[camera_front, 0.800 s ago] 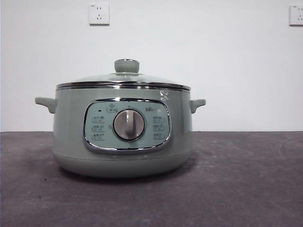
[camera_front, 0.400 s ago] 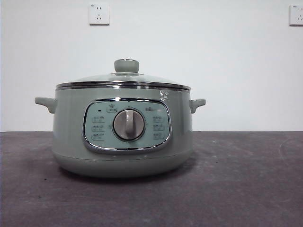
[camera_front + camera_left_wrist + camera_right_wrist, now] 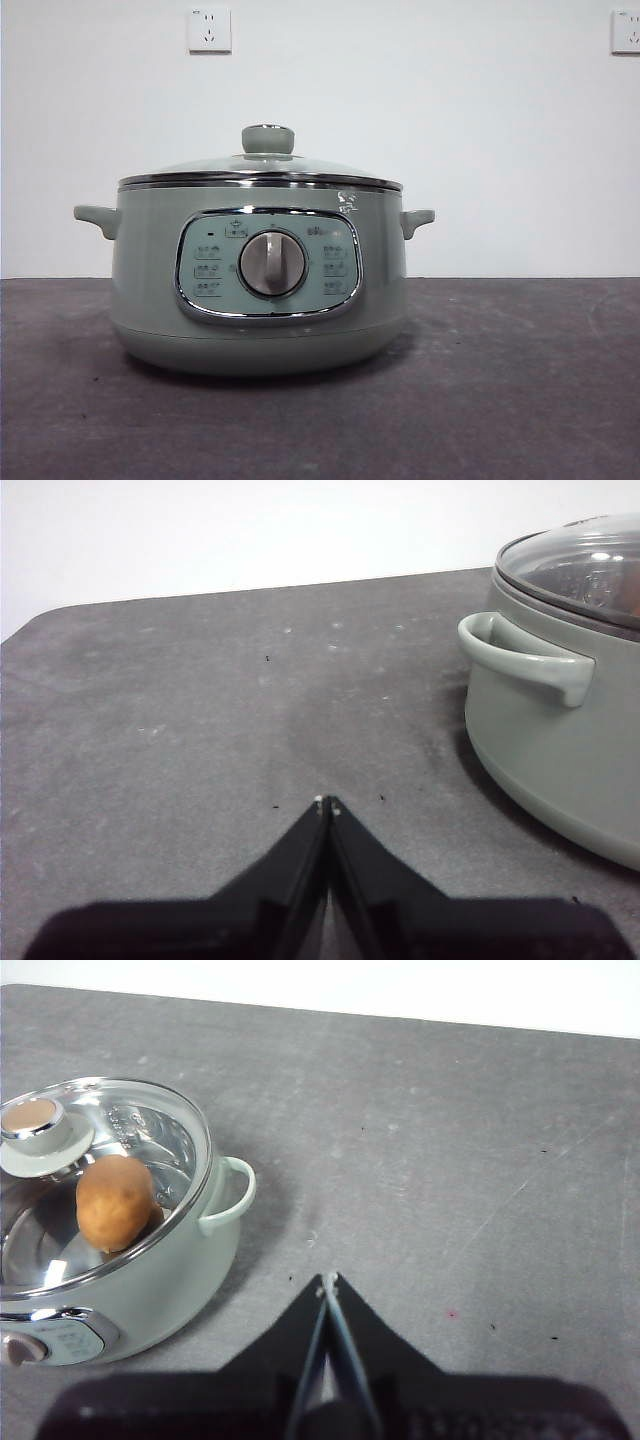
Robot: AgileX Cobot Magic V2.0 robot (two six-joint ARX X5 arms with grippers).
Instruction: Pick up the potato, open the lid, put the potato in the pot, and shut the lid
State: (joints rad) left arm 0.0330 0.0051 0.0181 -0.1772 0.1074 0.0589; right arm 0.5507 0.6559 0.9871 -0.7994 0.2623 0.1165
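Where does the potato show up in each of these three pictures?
Front view: not visible; the pot wall hides its inside.
Left wrist view: not made out; only the lid edge shows.
Right wrist view: the potato lies inside the pot under the glass lid.
Shared landmark: the pot's side handle.

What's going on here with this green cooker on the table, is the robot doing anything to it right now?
Nothing is being handled right now. The large sage-green electric pot sits on the dark grey table with its domed glass lid closed. Through the glass, the right wrist view shows the orange-brown oval potato already inside. Both arms are off to the sides of the pot: the left gripper and the right gripper are shut, empty, over bare table. The job looks finished.
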